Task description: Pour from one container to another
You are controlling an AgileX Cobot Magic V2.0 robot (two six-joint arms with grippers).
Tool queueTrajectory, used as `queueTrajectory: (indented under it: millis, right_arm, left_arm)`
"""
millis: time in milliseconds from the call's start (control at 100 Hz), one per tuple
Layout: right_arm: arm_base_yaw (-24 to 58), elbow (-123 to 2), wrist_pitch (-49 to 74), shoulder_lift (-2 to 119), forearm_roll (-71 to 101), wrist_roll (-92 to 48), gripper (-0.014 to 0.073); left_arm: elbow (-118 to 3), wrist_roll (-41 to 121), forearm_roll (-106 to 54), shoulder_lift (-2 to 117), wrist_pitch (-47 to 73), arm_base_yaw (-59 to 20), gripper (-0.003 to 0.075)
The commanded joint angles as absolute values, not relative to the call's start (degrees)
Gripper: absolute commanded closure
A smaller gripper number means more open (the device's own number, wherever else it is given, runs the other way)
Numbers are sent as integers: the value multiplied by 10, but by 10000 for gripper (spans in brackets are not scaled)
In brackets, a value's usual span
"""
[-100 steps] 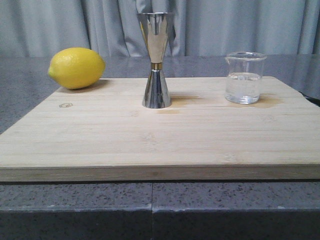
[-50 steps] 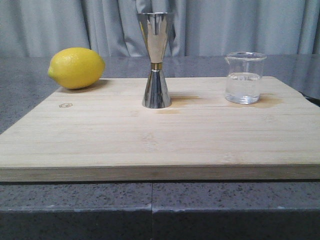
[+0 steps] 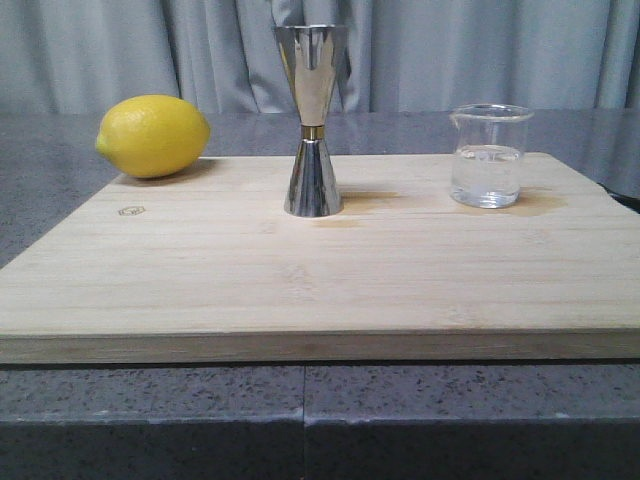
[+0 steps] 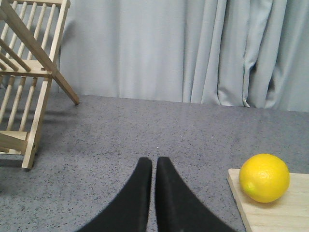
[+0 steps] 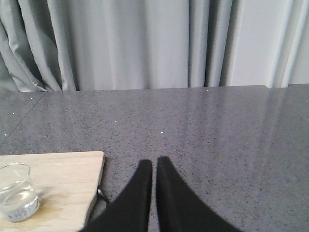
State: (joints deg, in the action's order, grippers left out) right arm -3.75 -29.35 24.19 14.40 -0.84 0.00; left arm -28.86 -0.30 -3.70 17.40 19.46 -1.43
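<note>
Two vessels: both stood upright on the wooden board (image 3: 300,280), well apart.
Beaker (image 3: 488,155): clear glass, on the board's far right, long axis vertical, pouring lip facing the jigger; clear liquid filled roughly its lower half; its printed marks were too faint to read.
Jigger (image 3: 312,120): shiny steel hourglass with a gold waist band, mid-board, wider cone upward.
Lemon (image 3: 153,135): at the board's far left corner.
Left gripper (image 4: 154,164): fingers pressed together, grasping nothing, over the grey counter (image 4: 145,130) near a wooden rack (image 4: 29,77).
Right gripper (image 5: 154,164): likewise clenched and empty, off the board's right edge.
</note>
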Motion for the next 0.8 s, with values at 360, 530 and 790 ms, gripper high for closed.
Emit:
queueTrajectory:
  millis: [360,530,790]
  right_arm:
    - [-40,-314,215,156,-13,-4,50]
    - [-40,-314,215,156,-13,-4,50]
    - [-40,-314,211,156,0,-4,50]
  left_arm:
    - [-308,-10,-32,184,157,-14,197]
    - [-308,-10,-32,184,156,-14,197]
    - [-308,-10,-42,184,153,-14,216]
